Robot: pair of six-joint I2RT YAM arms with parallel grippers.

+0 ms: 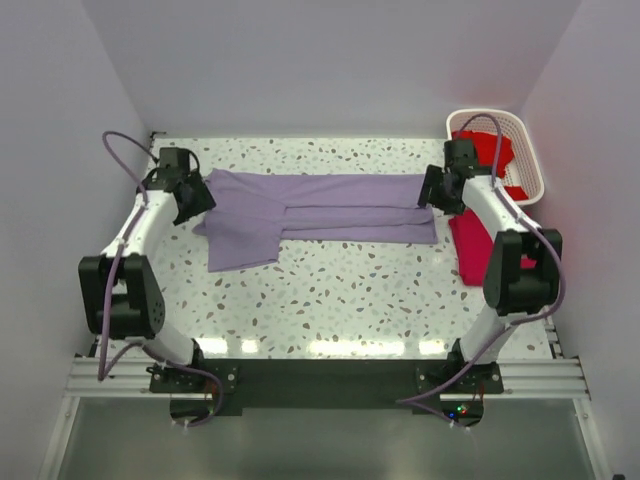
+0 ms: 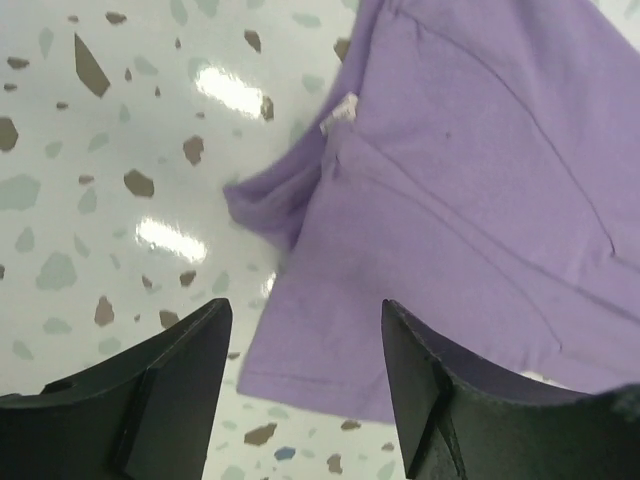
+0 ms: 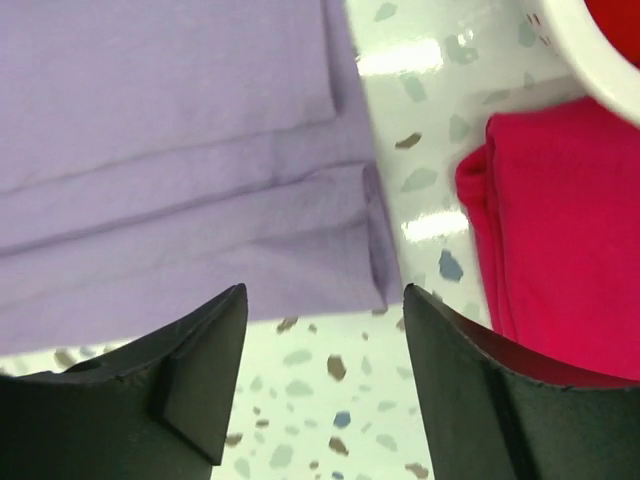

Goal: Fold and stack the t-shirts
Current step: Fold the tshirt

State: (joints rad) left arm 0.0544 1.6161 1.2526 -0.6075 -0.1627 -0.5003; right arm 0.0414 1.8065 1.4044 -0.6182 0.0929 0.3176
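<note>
Left fingers (image 2: 150, 400): spread wide, gripping nothing, at frame bottom; the lavender t-shirt (image 2: 460, 220) has its sleeve hem just above the gap.
Right fingers (image 3: 170, 390): spread wide, empty; folded shirt edge above them, upper left.
Tabletop (image 1: 330, 290): lavender t-shirt flat, folded lengthwise, upper centre.
Crimson-pink t-shirt (image 1: 468, 250): folded, right side, beside white basket (image 1: 530, 165).

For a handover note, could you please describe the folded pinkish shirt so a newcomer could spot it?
Find the white lattice basket at the far right corner of the table. On the tabletop just on its near side lies the crimson-pink t-shirt. It is a folded bundle, unlike the lavender t-shirt spread across the middle, and pinker than the bright red shirts inside the basket.
</note>
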